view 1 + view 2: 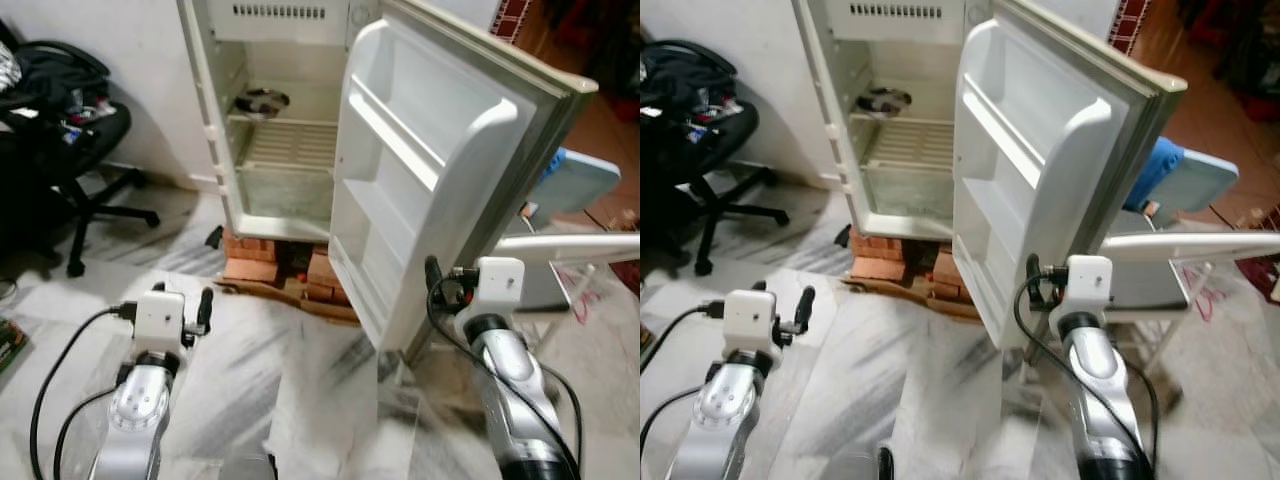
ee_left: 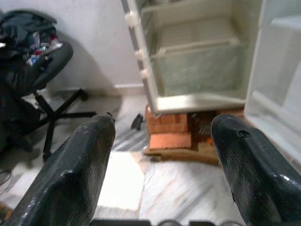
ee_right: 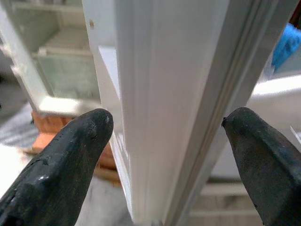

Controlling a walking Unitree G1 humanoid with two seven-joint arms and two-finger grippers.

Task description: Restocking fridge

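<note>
left eye view, item one: fridge [image 1: 285, 150], small, white, raised on bricks [image 1: 270, 262], cabinet nearly bare; one dark dish [image 1: 262, 101] on the upper wire shelf. item two: fridge door [image 1: 430, 170], swung wide toward the robot, door racks bare. item three: right gripper [image 3: 164, 141], fingers spread wide either side of the door's free edge, not touching it, holding nothing. item four: left gripper [image 2: 160, 155], fingers wide, holding nothing, low over the marble floor [image 1: 250, 380], pointed at the cabinet. item five: office chair [image 1: 70, 150] heaped with clothes, well to the left. risk noted: no stock in either gripper; closing crookedly on the door edge could let it slip and swing, or jolt the fridge on its bricks.
</note>
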